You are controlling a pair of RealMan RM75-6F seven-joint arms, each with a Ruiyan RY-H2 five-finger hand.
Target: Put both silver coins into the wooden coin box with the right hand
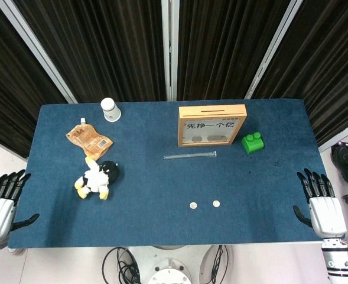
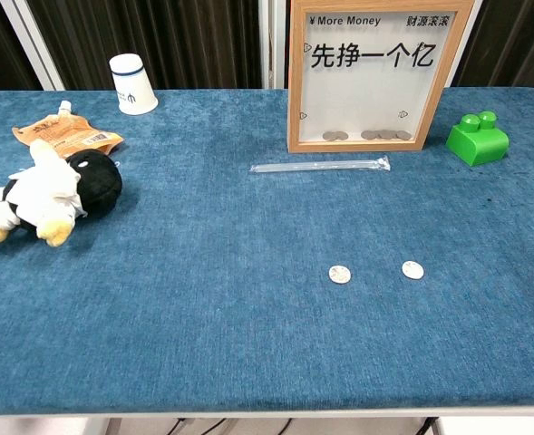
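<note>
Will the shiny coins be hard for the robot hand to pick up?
Probably a bit tricky: each silver coin lies flat on the blue cloth, so there is little edge to catch. They look smooth, so they might slip. The big right hand, open at the table's edge, may need to slide one first.

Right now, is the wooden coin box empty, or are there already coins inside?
Not empty. Through the clear front of the wooden coin box, several coins lie along the bottom. The two silver coins are outside, on the table.

2 coins [image 2: 376,272] side by side near front edge, well before coin box [image 2: 369,72] w/ straw [image 2: 320,167] between
</note>
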